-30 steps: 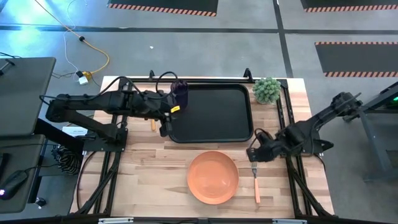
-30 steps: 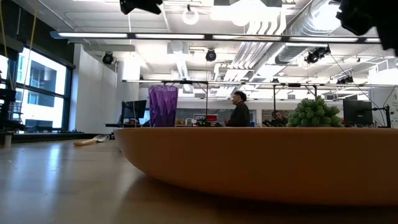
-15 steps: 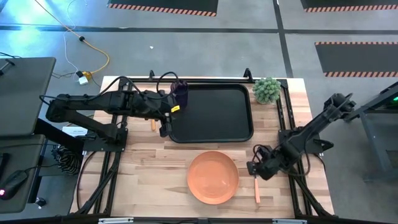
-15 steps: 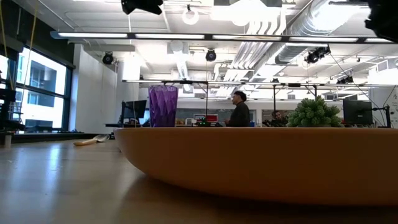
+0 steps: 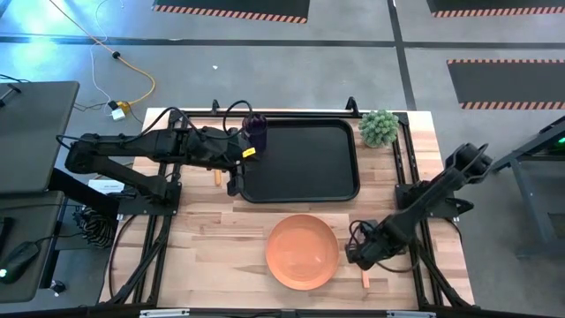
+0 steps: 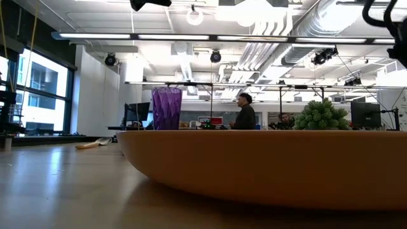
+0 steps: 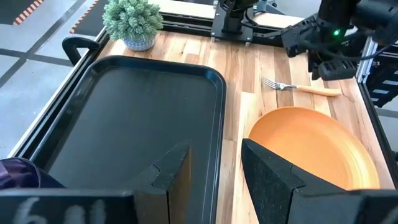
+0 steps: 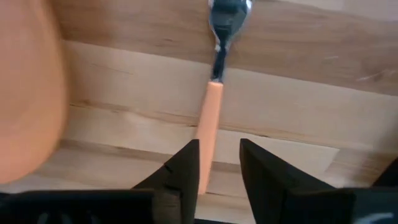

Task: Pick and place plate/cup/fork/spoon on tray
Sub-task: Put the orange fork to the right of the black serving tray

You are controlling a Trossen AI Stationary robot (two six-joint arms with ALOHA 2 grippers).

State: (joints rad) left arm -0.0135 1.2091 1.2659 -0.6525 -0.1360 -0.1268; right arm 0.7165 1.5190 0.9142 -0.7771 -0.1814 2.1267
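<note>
The black tray [image 5: 305,163] lies at the far middle of the table, with the purple cup [image 5: 255,131] at its far left corner. The orange plate [image 5: 303,251] rests on the wood nearer me. To its right lies the fork [image 7: 298,87], tines toward the far edge. My right gripper [image 5: 356,256] hangs open over the fork's orange handle [image 8: 208,124], pointing down, one finger on each side of the handle's near end. My left gripper [image 5: 238,168] waits open above the tray's left rim. The spoon [image 5: 217,177] lies left of the tray.
A small potted plant [image 5: 380,128] stands at the tray's far right corner. Bare wood shows between the tray and the plate and at the near left of the table. The room beyond the table holds people at desks.
My right gripper has gone toward the table's near edge and down, from beside the fork's tines to over its handle, tipping more steeply downward. The fork, the plate and the cup lie where they were.
</note>
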